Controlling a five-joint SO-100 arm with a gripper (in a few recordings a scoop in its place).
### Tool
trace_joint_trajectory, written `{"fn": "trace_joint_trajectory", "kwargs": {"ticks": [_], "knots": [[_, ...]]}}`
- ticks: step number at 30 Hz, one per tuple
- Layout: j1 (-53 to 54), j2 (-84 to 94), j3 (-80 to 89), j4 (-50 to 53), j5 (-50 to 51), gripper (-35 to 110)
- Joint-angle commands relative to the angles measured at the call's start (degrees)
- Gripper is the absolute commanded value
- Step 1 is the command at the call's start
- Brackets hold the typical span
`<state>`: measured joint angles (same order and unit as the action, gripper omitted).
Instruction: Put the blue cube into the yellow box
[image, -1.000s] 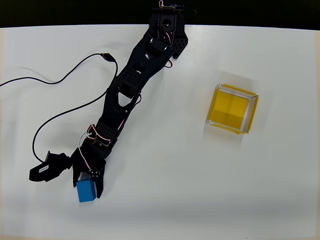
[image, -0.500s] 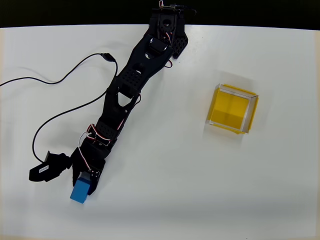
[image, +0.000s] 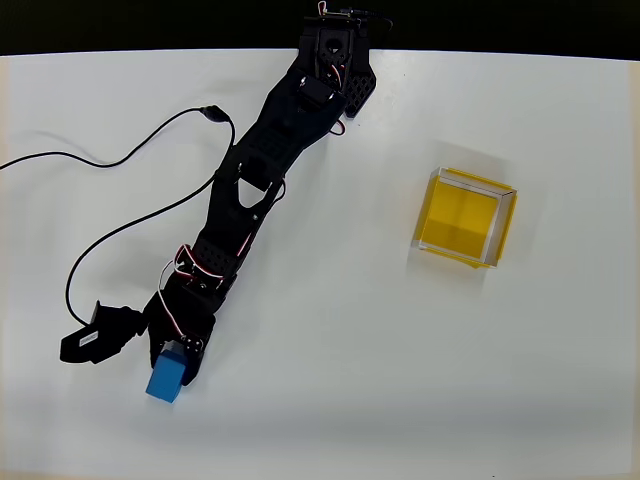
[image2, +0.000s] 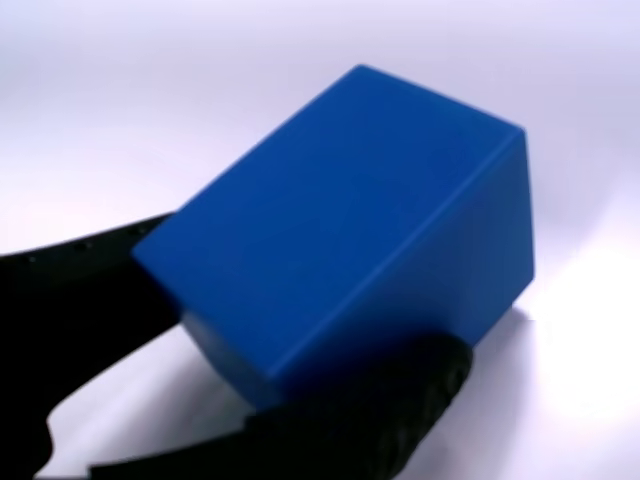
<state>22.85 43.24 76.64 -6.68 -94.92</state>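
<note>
The tool (image: 172, 362) pinches the blue cube (image: 167, 379) between its black fingers (image2: 400, 400), the cube tilted, at about seven o'clock on the white bench (image: 340, 400) in the overhead view. The yellow box (image: 466, 216) sits well apart, toward three o'clock.

**No readable markings**

Nothing legible is showing in either view — no text, label, brand, number or sign. The blue cube (image2: 340, 230) is presenting plain matte faces in the wrist view, and in the overhead view the yellow box (image: 465, 216) and the black arm (image: 260, 180) are carrying no lettering that can be made out.
</note>
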Motion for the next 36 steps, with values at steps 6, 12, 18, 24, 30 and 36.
{"fn": "trace_joint_trajectory", "kwargs": {"ticks": [6,12,18,24,30,36], "knots": [[-13.27,45.70,23.82,-3.96,0.44,15],[-24.08,63.19,38.76,-5.36,0.62,14],[-35.60,77.43,51.68,-8.70,0.09,14],[-45.79,88.15,59.24,-7.29,-0.18,14],[-53.26,92.99,65.30,-9.58,-0.62,14],[-59.85,95.63,68.29,-6.94,0.09,14]]}}
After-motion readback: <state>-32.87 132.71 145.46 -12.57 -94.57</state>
